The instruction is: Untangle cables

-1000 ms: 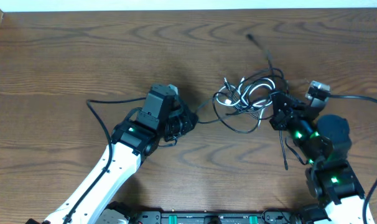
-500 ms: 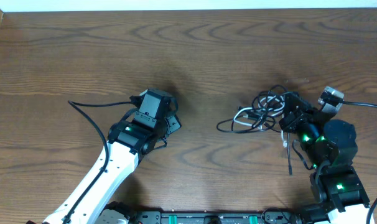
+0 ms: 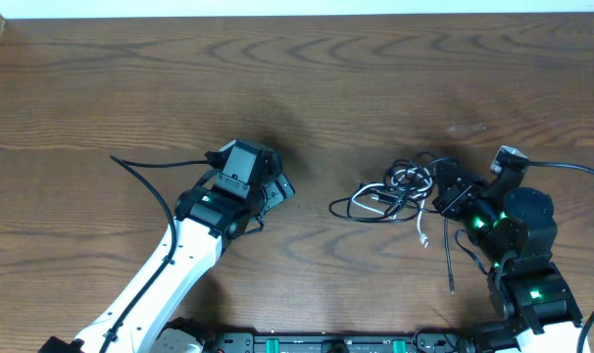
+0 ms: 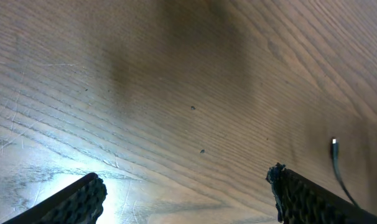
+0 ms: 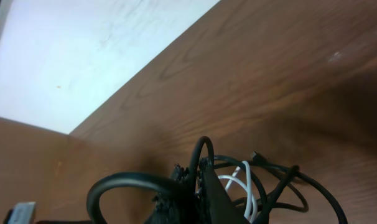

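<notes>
The cables (image 3: 387, 192) hang in one tangled bunch of black loops with a white one (image 3: 420, 231) above the wooden table, right of centre. My right gripper (image 3: 442, 192) sits at the bunch's right edge. In the right wrist view its jaws (image 5: 198, 182) are pressed shut on a black cable loop (image 5: 203, 149), and the white cable (image 5: 245, 188) curls just beyond. My left gripper (image 3: 280, 186) stands open over bare wood, well left of the bunch. Between its fingertips (image 4: 185, 186) there is nothing; one thin cable end (image 4: 335, 152) shows off to the right.
A loose black tail (image 3: 447, 263) trails from the bunch toward the front. Thicker arm cords run along the table at the left (image 3: 140, 169) and the right (image 3: 571, 167). The table's far edge (image 3: 297, 10) lies along the top.
My left gripper has opened and let go of the cable end, drawing back a little to the left. My right gripper has carried the bunch toward the front.
</notes>
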Tool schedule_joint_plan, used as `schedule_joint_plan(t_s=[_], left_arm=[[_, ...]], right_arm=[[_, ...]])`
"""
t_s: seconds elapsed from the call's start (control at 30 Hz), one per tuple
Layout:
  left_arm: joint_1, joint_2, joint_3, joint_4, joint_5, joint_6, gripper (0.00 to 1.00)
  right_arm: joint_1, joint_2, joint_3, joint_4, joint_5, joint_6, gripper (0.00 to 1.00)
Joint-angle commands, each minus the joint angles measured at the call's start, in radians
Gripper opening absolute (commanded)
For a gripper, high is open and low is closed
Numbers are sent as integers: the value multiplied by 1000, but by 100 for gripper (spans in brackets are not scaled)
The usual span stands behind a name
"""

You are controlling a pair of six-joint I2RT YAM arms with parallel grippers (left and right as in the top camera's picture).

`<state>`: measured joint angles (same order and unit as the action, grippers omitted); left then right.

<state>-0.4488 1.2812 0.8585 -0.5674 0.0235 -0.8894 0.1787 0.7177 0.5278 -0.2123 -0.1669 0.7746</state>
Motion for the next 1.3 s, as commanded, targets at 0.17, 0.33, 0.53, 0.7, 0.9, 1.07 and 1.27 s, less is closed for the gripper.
schedule_joint_plan(t_s=[0.17, 0.33, 0.53, 0.7, 0.9, 1.07, 1.27], left_arm=[[0, 7, -5, -5, 78, -6, 89], [-2, 6, -5, -4, 257, 3, 89], [-30, 6, -5, 58, 477, 214, 89], [-101, 6, -5, 190, 570, 309, 89], [-182, 6, -5, 310, 569, 354, 89], [-211, 7, -5, 344, 535, 354, 89], [-220, 18, -6, 327, 454, 354, 89]], right_arm=[[0, 0, 20, -33, -64, 54, 1], [0, 11, 20, -83, -83, 112, 1], [0, 68, 19, -95, -120, 170, 1], [0, 141, 19, -76, -194, 284, 1], [0, 248, 19, 36, -234, 304, 1], [0, 338, 19, 239, -380, 314, 1], [0, 394, 19, 393, -533, 313, 3]])
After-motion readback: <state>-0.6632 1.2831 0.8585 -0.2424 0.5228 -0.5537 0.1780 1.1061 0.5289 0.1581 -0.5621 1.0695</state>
